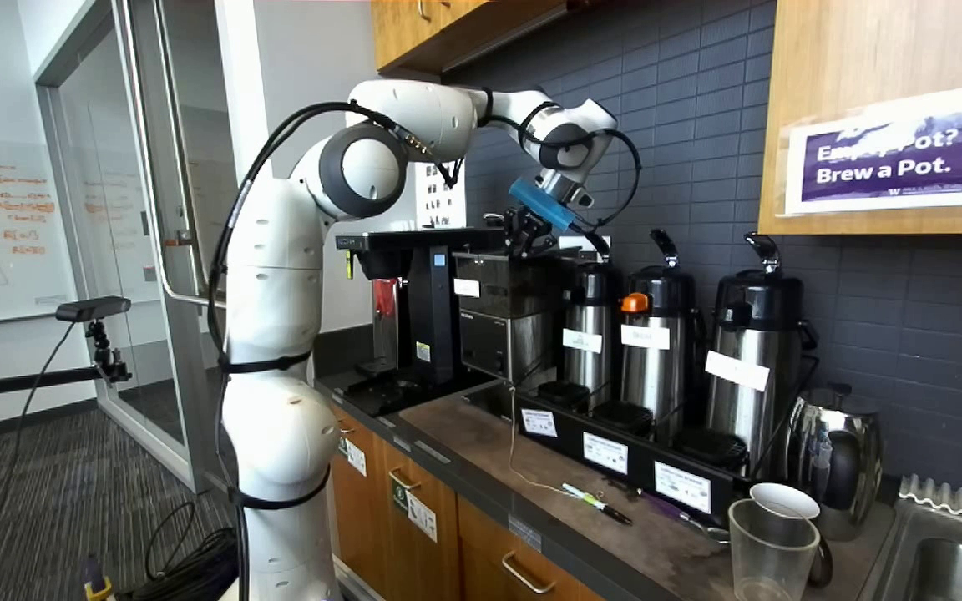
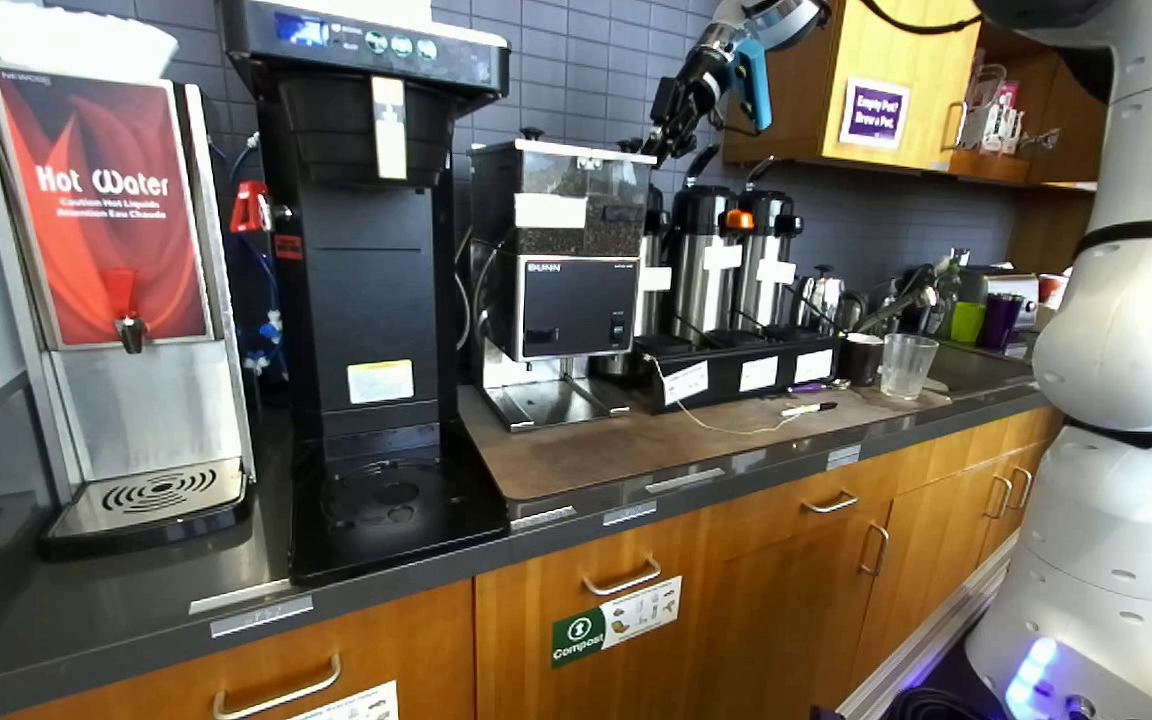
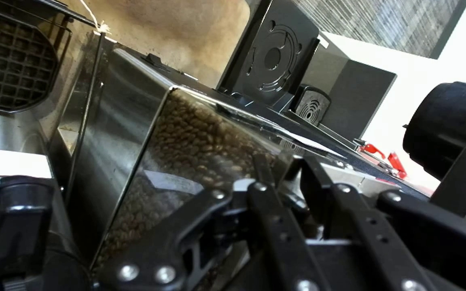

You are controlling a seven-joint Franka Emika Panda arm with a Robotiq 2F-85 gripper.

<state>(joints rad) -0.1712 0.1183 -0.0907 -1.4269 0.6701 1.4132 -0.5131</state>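
The gripper [image 2: 660,150] looks narrow, whether gripping anything I can't tell, close by the top of the bean hopper [image 2: 596,225], left of the airpots [image 1: 645,376], where drifting right could knock a raised lever [image 1: 600,246].

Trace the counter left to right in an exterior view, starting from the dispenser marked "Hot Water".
Hot-water dispenser → coffee brewer → BUNN coffee grinder → three airpots → lidded metal pitcher → dark mug → clear cup → lime-green cup → purple cup.
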